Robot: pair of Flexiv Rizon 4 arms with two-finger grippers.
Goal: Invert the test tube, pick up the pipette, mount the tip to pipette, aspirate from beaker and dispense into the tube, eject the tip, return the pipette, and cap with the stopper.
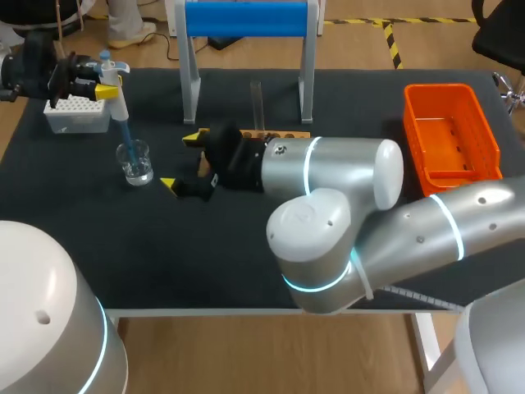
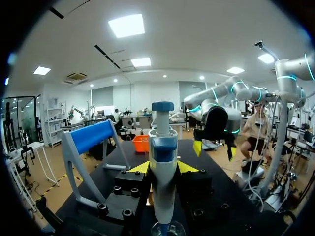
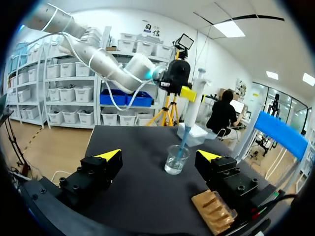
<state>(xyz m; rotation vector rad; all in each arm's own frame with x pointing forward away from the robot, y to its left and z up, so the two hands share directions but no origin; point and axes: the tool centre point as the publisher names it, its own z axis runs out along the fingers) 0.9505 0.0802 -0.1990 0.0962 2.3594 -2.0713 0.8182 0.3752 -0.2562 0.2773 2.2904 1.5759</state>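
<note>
Half done, seemingly: upper left, the left gripper (image 1: 107, 85) pinches the pipette (image 1: 117, 107), aspirating from the beaker (image 1: 134, 161). Mid-frame, the right gripper (image 1: 180, 162) is spread; next, carry to the test tube (image 1: 256, 103).

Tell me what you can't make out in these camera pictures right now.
Head view: the right arm covers most of the wooden rack; no stopper shows anywhere.
Head view: the test tube is too faint to tell its contents.
Left wrist view: the beaker is cut by the edge, behind the pipette.
All views: liquid inside the blue tip is too small to judge.
</note>
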